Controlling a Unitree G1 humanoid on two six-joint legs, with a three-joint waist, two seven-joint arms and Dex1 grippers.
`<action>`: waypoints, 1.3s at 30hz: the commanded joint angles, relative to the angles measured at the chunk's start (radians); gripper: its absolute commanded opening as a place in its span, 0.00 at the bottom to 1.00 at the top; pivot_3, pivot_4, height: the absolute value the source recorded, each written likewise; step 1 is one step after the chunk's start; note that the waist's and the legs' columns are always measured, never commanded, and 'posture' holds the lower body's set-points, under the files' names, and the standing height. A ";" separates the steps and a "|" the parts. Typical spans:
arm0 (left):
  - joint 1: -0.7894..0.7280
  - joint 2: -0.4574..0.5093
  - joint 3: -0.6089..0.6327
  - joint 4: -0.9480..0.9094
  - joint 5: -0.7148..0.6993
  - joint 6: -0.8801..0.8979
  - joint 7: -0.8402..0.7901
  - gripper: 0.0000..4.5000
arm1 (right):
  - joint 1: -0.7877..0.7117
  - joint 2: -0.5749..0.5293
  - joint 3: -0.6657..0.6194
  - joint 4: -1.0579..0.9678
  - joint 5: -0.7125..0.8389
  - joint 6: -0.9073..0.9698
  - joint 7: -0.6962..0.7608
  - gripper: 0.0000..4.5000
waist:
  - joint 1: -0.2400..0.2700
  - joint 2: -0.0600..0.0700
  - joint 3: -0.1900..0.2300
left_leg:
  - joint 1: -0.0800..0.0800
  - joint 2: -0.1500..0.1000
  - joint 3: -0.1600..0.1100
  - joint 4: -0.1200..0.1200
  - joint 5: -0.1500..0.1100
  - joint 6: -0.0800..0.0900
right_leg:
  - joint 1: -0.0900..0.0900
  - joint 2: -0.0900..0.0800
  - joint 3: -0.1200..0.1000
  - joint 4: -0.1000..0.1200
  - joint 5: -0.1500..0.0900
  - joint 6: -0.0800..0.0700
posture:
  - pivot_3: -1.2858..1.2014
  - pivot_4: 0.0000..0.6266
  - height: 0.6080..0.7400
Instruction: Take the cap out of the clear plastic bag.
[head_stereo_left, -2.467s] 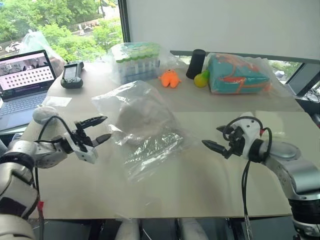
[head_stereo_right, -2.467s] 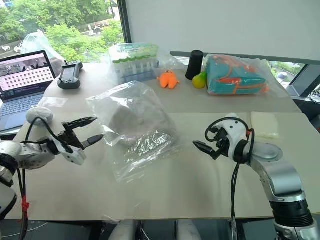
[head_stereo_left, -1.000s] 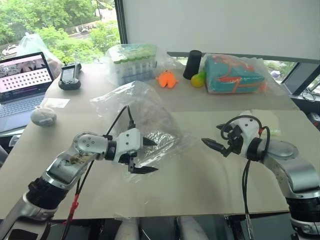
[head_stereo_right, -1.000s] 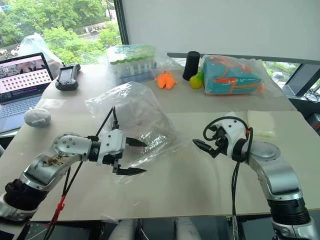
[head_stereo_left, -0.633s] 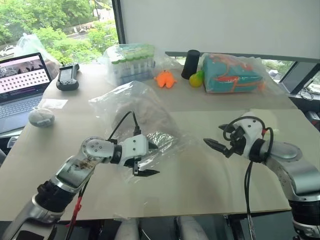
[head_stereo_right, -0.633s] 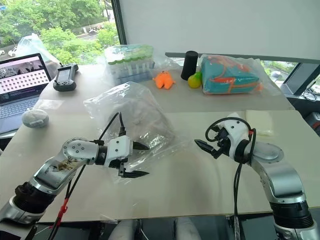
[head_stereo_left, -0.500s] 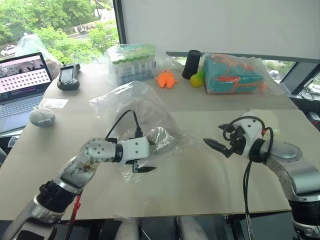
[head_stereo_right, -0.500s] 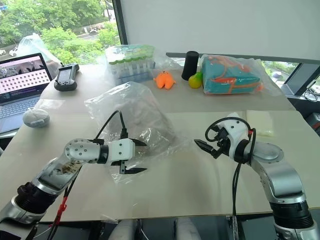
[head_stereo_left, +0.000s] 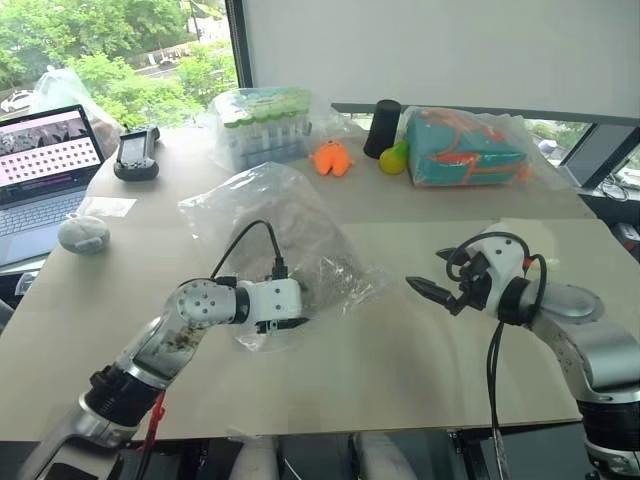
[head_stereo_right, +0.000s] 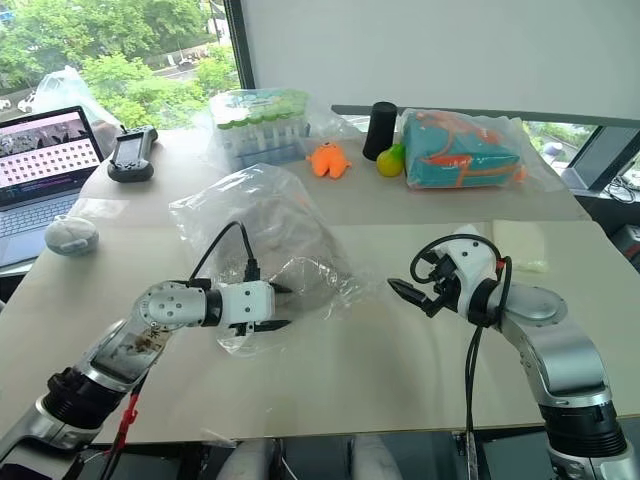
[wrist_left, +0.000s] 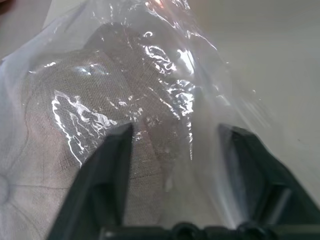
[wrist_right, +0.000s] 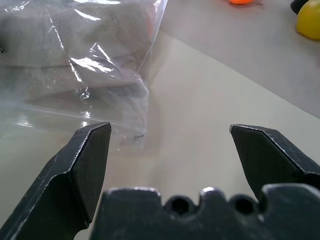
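Observation:
The clear plastic bag (head_stereo_left: 268, 196) lies crumpled in the middle of the table, and the beige cap (head_stereo_left: 292, 238) shows through it as a rounded mound. My left gripper (head_stereo_left: 296, 322) is at the bag's near edge, closing on the plastic. In the left wrist view its fingers (wrist_left: 107, 165) stand either side of a fold of bag, with cap (wrist_left: 60, 150) fabric under the film. My right gripper (head_stereo_left: 424, 291) hovers open to the right of the bag, a short way off. Past its fingers (wrist_right: 90, 160), the right wrist view takes in the bag's corner (wrist_right: 115, 95).
Along the table's far side stand a pack of green-topped tubes (head_stereo_left: 265, 120), an orange toy (head_stereo_left: 333, 158), a black cylinder (head_stereo_left: 382, 128), a yellow-green fruit (head_stereo_left: 393, 160) and a wrapped teal-and-orange bundle (head_stereo_left: 465, 148). A laptop (head_stereo_left: 40, 160), a handheld device (head_stereo_left: 135, 155) and a pale round plush (head_stereo_left: 83, 233) sit at the left.
My left arm swung in from the left to the bag's near edge, and its wide-open fingers narrowed onto the plastic. The right arm stayed still.

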 joint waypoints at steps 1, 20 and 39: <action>0.012 -0.001 0.034 -0.009 0.008 -0.025 0.011 0.16 | -0.014 0.002 -0.027 -0.028 0.005 -0.014 -0.008 1.00 | 0.000 0.000 0.000 | 0.000 0.000 0.000 0.000 0.000 0.000 | 0.000 0.000 0.000 0.000 0.000 0.000 | 0.52 0.24 1.00; -0.203 -0.057 0.220 -0.022 -0.220 0.272 -0.040 0.01 | -0.056 0.046 0.011 -0.068 0.022 -0.001 -0.016 1.00 | -0.002 0.000 0.000 | 0.000 0.000 0.000 0.000 0.000 0.000 | 0.000 0.000 0.000 0.000 0.000 0.001 | 0.52 0.24 1.00; -0.355 -0.072 0.218 0.074 -0.228 0.296 -0.050 0.01 | -0.265 0.065 0.384 -0.121 -0.193 -0.196 0.032 1.00 | 0.002 0.000 0.000 | -0.002 0.002 -0.001 0.000 0.000 0.000 | -0.002 0.003 0.000 0.000 0.002 -0.004 | 0.52 0.24 1.00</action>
